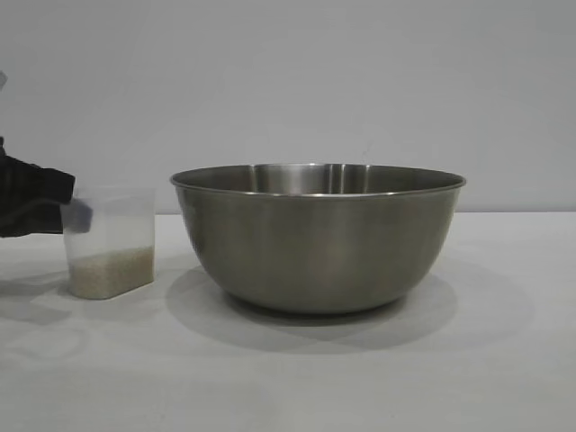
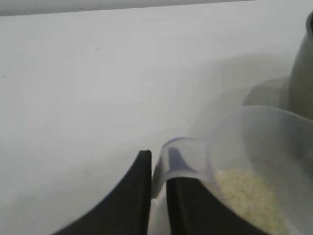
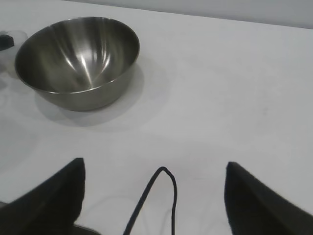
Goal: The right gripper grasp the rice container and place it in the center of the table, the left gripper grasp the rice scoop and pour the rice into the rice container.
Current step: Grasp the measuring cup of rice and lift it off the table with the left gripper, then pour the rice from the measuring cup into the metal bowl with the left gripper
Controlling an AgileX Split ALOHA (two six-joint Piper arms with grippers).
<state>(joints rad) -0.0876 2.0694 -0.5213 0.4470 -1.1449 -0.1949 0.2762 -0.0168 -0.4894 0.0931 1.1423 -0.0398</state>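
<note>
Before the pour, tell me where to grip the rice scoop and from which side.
Grip the rice scoop by its side loop handle, coming from the side away from the rice container. The handle juts out there, and the left gripper has its jaws shut on it.

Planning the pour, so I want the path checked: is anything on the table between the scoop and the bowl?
Nothing visible. The scoop, its handle pinched by the left gripper, stands beside the bowl with only bare table in the gap. The bowl's rim sits higher than the scoop, so the scoop likely must rise over it.
</note>
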